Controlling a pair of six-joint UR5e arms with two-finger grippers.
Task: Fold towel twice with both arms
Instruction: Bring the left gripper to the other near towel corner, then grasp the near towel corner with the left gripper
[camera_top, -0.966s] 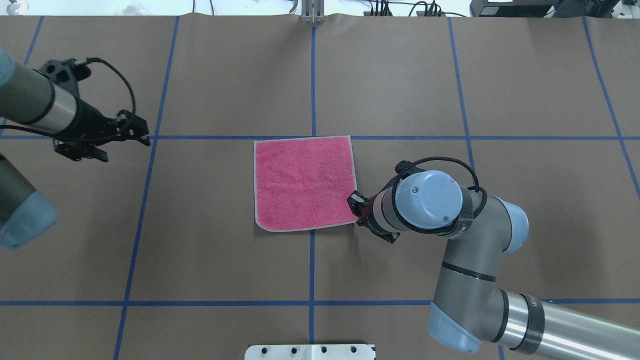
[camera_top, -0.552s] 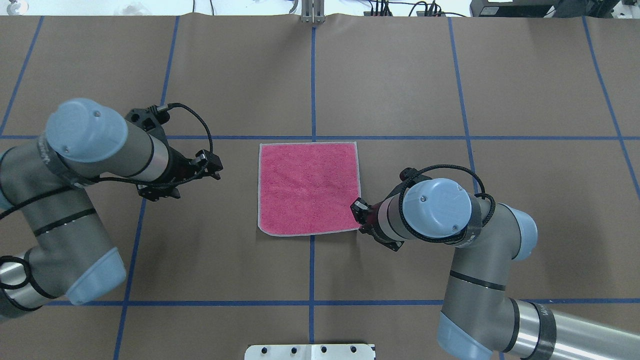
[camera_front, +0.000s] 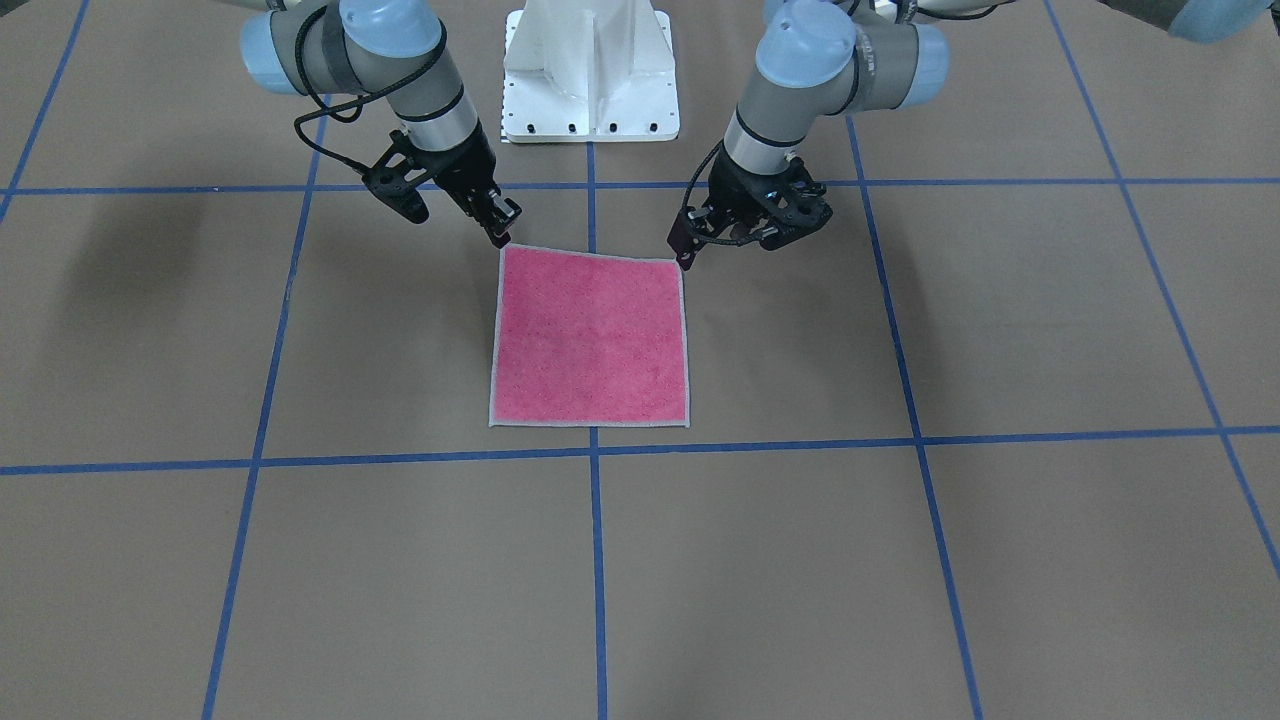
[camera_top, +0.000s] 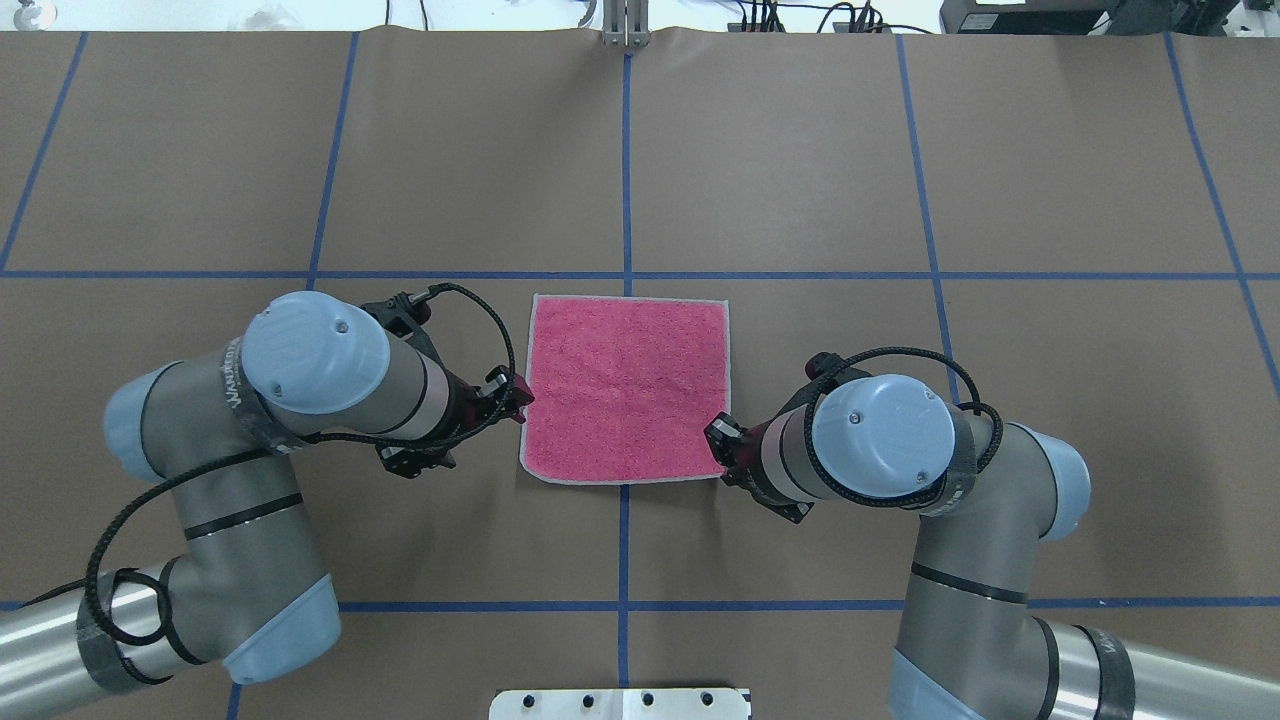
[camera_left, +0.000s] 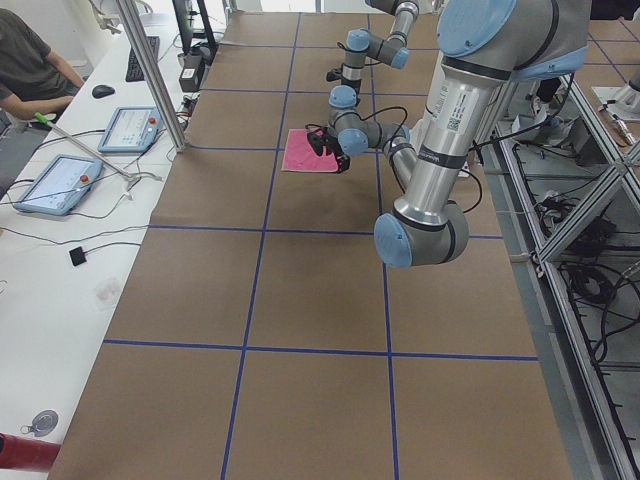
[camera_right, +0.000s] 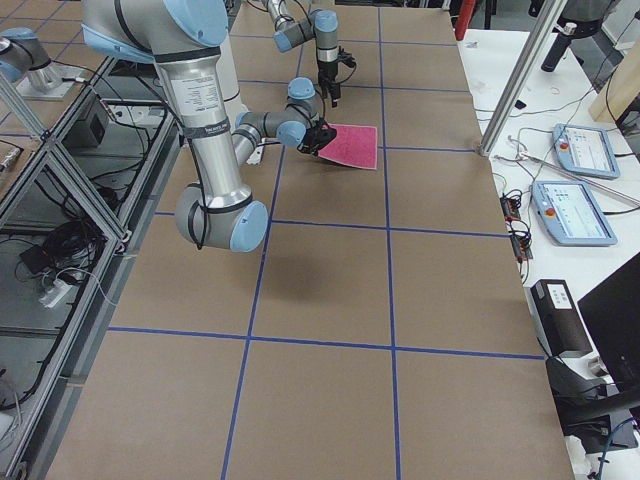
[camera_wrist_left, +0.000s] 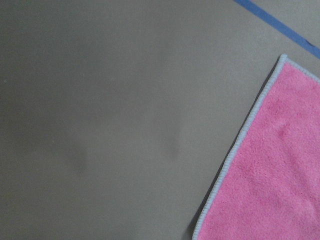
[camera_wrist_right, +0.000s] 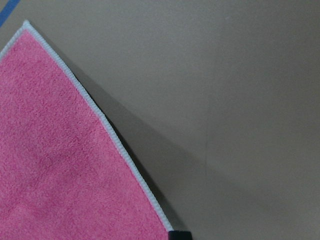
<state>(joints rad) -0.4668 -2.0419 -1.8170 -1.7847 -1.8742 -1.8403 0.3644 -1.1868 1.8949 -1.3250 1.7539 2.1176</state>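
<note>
Brown gridded tabletop (camera_top: 800, 150). Right gripper (camera_front: 500, 236) pinching pink towel (camera_top: 627, 385) corner, edge lifted. Left gripper (camera_front: 684, 252) just beside neighbouring corner; fingers spread.

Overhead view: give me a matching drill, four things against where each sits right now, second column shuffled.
Things:
1. towel
2. left gripper
3. right gripper
4. white base

Places, by the overhead view:
A. bottom edge, centre
B. at the towel's left edge
C. at the towel's bottom-right corner
D. mid-table, pink face up

Pairs: 1-D, 2-B, 3-C, 4-A.
</note>
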